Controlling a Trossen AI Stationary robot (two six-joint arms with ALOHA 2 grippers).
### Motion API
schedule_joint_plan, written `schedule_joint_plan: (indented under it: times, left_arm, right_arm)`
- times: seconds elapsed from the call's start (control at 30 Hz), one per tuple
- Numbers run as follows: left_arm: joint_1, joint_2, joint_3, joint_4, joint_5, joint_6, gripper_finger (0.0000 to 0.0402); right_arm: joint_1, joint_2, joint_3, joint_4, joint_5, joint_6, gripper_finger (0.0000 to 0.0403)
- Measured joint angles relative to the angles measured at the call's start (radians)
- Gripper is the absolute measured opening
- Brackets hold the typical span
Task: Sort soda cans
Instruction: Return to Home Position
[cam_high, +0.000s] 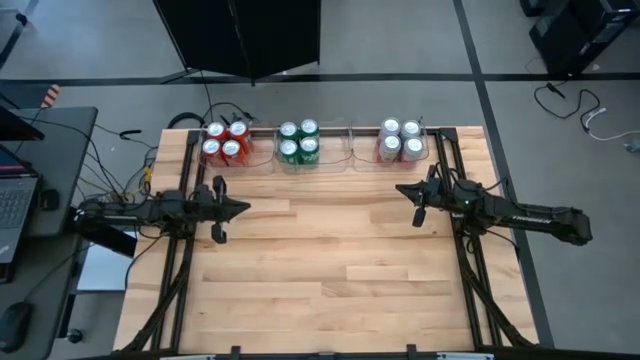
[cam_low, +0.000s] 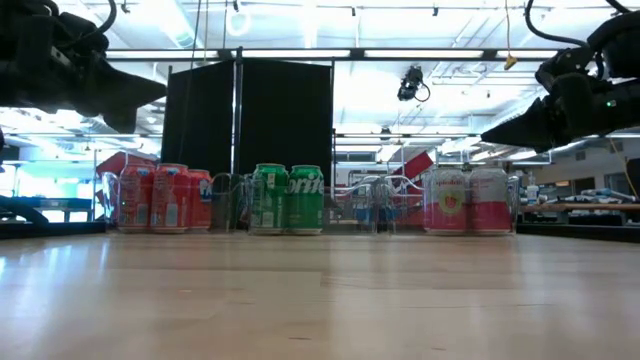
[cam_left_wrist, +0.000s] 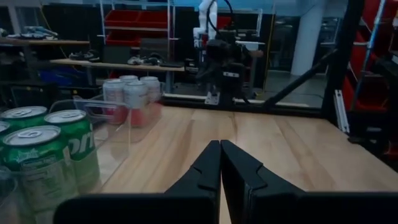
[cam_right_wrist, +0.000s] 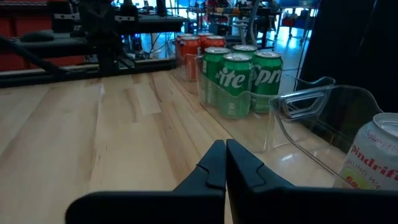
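**Ana:** What can't you make out from your console?

**Me:** In the low view only the front cans of each group show, and the rear ones hide behind them. The clear trays (cam_right_wrist: 308, 99) are faint from above, so I can't trace their walls there. My right wrist view cuts off one silver-white can at the picture's edge. The left wrist view does the same to the nearest green ones.

**Ana:** Where do the cans sit?

**Me:** Along the far edge of the desk (cam_high: 330, 260), in three blocks of four. The red cans (cam_high: 225, 143) are on the left, the green cans (cam_high: 299, 142) in the middle and the silver-white cans (cam_high: 400, 141) on the right. There are gaps between the blocks.

**Ana:** And the hands?

**Me:** The left hand (cam_high: 246, 208) hovers over the desk's left side, its fingers (cam_left_wrist: 210, 168) pressed together. The right hand (cam_high: 399, 188) hangs over the right side, near the silver-white block, its fingers (cam_right_wrist: 212, 165) also together. The tips point inward at each other, well apart.

**Ana:** Room to move?

**Me:** Open pale wood planks run between the two hands and down to the near edge. Black frame rails (cam_high: 473, 275) line both sides.

**Ana:** Beyond the desk?

**Me:** There is grey floor, and a black screen (cam_high: 240, 35) stands behind the far edge. A laptop (cam_high: 12, 205) sits off to the left. The low view shows bright ceiling lights.
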Motion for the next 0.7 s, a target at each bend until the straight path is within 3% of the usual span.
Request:
schedule_joint_plan:
  times: [0.7]
  left_arm:
    - [-0.001,0.008,0.0,0.076,-0.026,-0.002,0.0014]
  right_arm:
    - [0.0,0.0,0.001,-0.001,-0.002,0.019,0.0001]
